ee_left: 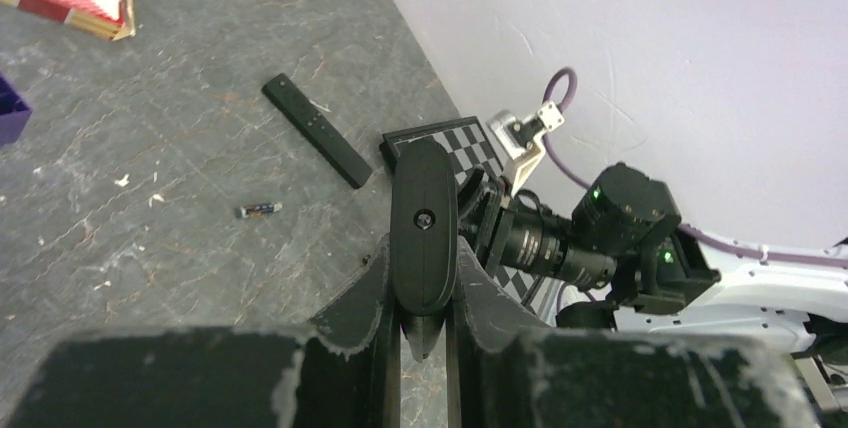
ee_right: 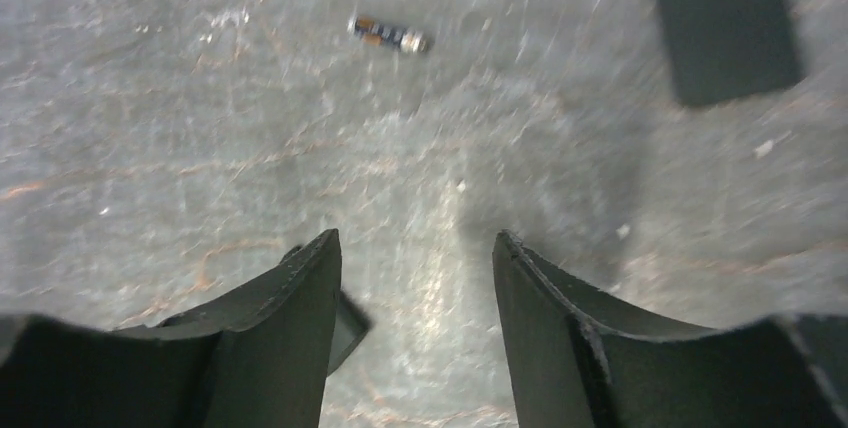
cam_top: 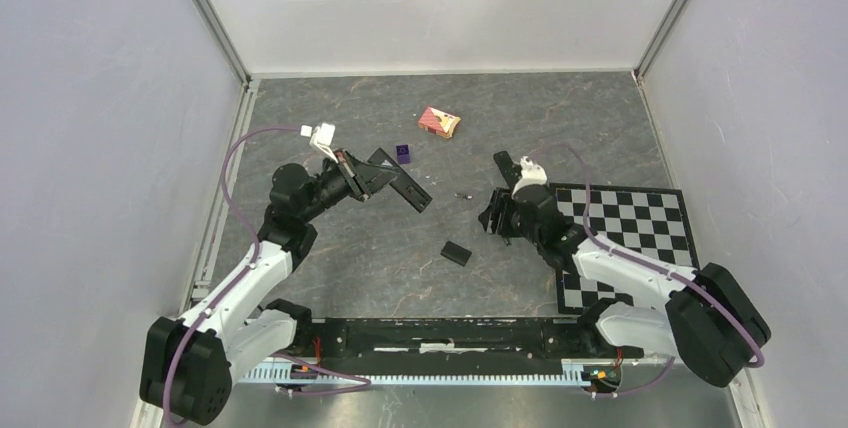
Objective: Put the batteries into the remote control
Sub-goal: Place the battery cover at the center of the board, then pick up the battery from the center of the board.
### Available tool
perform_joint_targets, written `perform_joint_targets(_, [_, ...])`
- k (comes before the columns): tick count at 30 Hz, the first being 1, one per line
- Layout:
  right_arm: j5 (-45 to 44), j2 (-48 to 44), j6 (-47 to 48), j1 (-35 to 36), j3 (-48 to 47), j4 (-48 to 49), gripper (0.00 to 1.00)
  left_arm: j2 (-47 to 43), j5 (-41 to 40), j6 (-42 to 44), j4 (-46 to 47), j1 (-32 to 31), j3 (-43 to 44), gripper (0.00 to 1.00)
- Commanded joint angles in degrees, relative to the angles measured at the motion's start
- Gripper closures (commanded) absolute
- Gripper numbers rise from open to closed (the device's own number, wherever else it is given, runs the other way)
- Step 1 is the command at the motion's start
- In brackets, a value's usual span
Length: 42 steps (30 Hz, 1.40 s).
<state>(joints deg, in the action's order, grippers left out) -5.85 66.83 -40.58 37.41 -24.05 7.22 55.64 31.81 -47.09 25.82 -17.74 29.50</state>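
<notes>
The left gripper [ee_left: 421, 283] is pinching the remote [cam_top: 410, 190], its fingers pressing on the two broad faces partway along. In the top view the remote's long axis is running diagonally. One end is pointing far and left, the other near and right. In the left wrist view that rounded near-right end is aiming toward the right gripper [ee_right: 415, 243]. The remote is well clear of the table [cam_top: 330, 258].

The right gripper is hanging low over the table with its fingers spread and nothing between them. A battery [ee_right: 390, 35] is lying flat ahead of those fingertips, apart from them and between the two grippers. Its long axis is running roughly left to right in the top view.

A black piece [cam_top: 456, 253] is lying nearer the table's near edge. A slim bar [ee_left: 315, 130] is lying by the checkerboard [cam_top: 640, 223].
</notes>
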Motion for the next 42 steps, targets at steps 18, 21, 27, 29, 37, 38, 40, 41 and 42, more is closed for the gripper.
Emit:
perform_joint_targets(18, [-1.9, 13.94, 25.27, -2.21, -14.3, -20.68, 0.63, -0.3, 8.98, -3.74, 11.27, -0.05, -0.4, 0.98])
perform_joint_targets(21, [-1.65, 15.24, 25.54, -2.16, -14.84, -21.19, 0.68, 0.07, 9.64, -4.23, 12.5, -0.1, -0.58, 0.98])
perform_joint_targets(27, [-3.0, 16.81, 25.95, -2.18, -15.5, -22.62, 0.93, 0.4, 9.67, -4.24, 12.85, -0.1, -0.67, 0.98])
perform_joint_targets(29, [-4.36, 16.41, 25.51, -2.21, -15.59, -22.36, 0.99, 0.5, 9.71, -4.24, 12.94, -0.08, -0.76, 0.98])
perform_joint_targets(37, [-1.0, 5.73, 23.62, -2.16, -13.13, -11.69, 1.0, 1.08, 9.56, -4.86, 13.67, -0.36, -0.14, 0.98])
perform_joint_targets(38, [-0.88, 3.57, 23.22, -2.16, -13.0, -10.24, 1.0, 1.5, 9.4, -4.85, 13.55, -0.45, 0.26, 0.98])
perform_joint_targets(40, [0.55, 0.08, 23.34, -2.16, -13.19, -7.75, 1.0, 2.14, 8.92, -5.05, 13.14, -0.63, 0.88, 0.98])
perform_joint_targets(41, [1.82, -1.42, 23.47, -2.18, -13.36, -6.07, 1.0, 2.42, 8.32, -5.39, 12.85, -0.76, 1.1, 0.98])
perform_joint_targets(42, [3.8, -3.08, 23.5, -2.21, -13.39, -4.16, 1.0, 2.9, 7.92, -5.84, 12.33, -0.86, 1.4, 0.98])
